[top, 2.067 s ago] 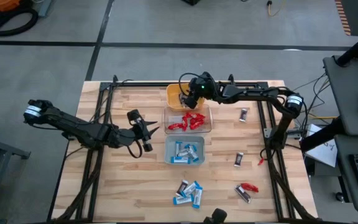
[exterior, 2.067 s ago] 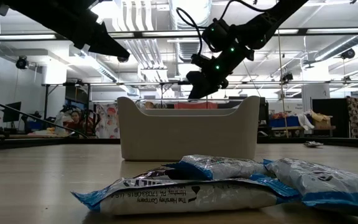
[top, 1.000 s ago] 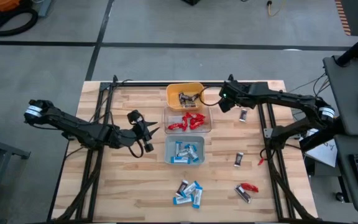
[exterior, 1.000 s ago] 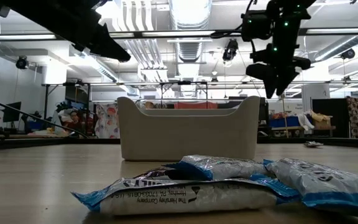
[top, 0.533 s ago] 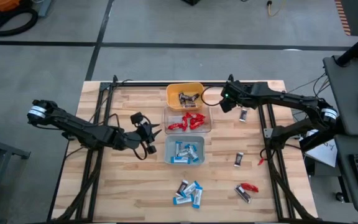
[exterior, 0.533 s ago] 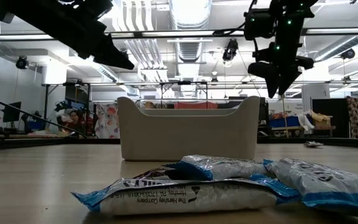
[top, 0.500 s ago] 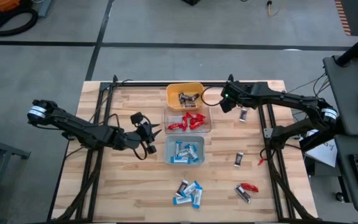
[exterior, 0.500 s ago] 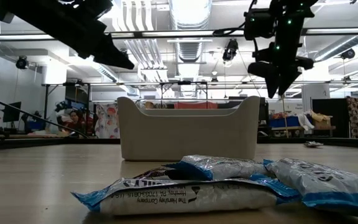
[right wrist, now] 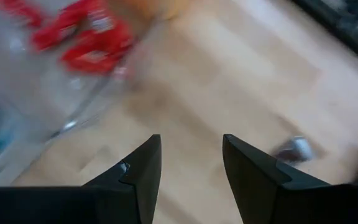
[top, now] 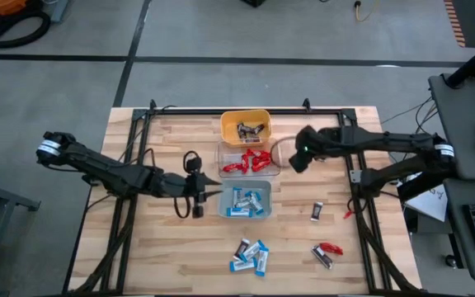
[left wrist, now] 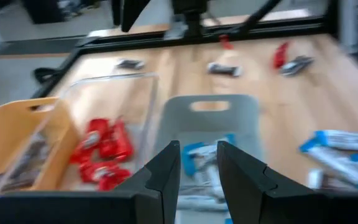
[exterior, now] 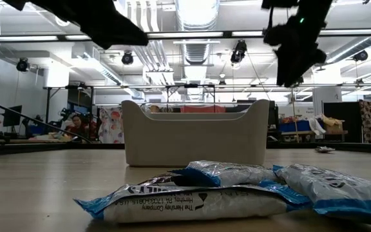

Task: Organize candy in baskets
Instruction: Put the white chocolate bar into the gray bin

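Observation:
Three baskets stand in a row at mid-table: the yellow-orange one [top: 246, 128] with dark bars, the clear one [top: 248, 158] with red bars, the grey-blue one [top: 246, 200] with blue-and-white bars. Loose candy lies near the front edge: a blue-and-white cluster [top: 251, 253], a dark bar [top: 317, 211], and a red and a dark bar [top: 326, 252]. My left gripper [top: 207, 192] hangs open and empty just left of the grey-blue basket [left wrist: 210, 115], pointing at it. My right gripper [top: 298, 161] is open and empty, above the table just right of the clear basket.
Black frame rails run along the table's left, right and far edges [top: 246, 110]. In the low view the grey-blue basket [exterior: 195, 132] stands behind the blue-and-white wrappers [exterior: 237, 187]. A silver-wrapped bar [right wrist: 294, 148] lies on bare wood ahead of my right gripper. Bare wood shows at the near left.
My left gripper has moved toward the table's right, up to the grey-blue basket's left wall, and has turned to point at it. My right gripper has moved toward the near edge, from beside the yellow-orange basket to beside the clear one. No candy has moved.

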